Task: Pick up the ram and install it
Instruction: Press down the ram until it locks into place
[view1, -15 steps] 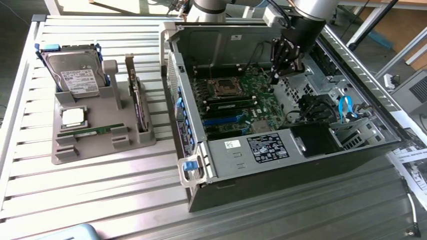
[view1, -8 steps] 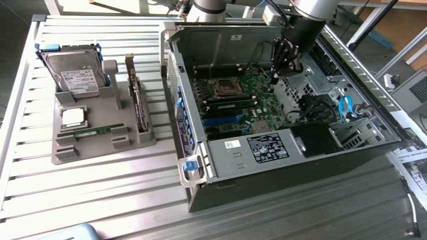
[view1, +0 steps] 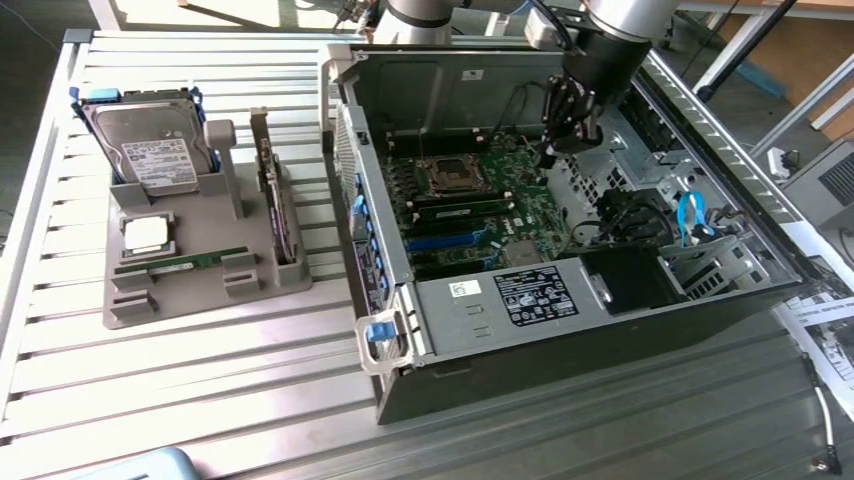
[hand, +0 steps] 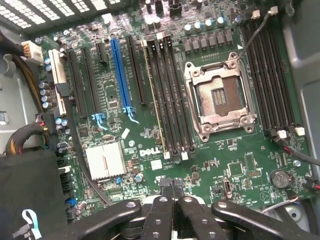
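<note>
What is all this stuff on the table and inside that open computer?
Long thin green ram stick: one, green, lying flat in the grey holder.
Grey plastic parts holder: one, grey, on the exterior view's left of the table.
Silver hard drive: one, silver with a white label, upright at the holder's back.
Square silver CPU chip: one, silver, in the holder beside the ram.
Upright expansion card: one, dark, standing on edge in the holder.
Open black computer case: one, black and grey, lying on its side.
Green motherboard: one, green, inside the case, CPU socket empty.
Black end effector: one, black, shut, holding nothing, above the motherboard.
</note>
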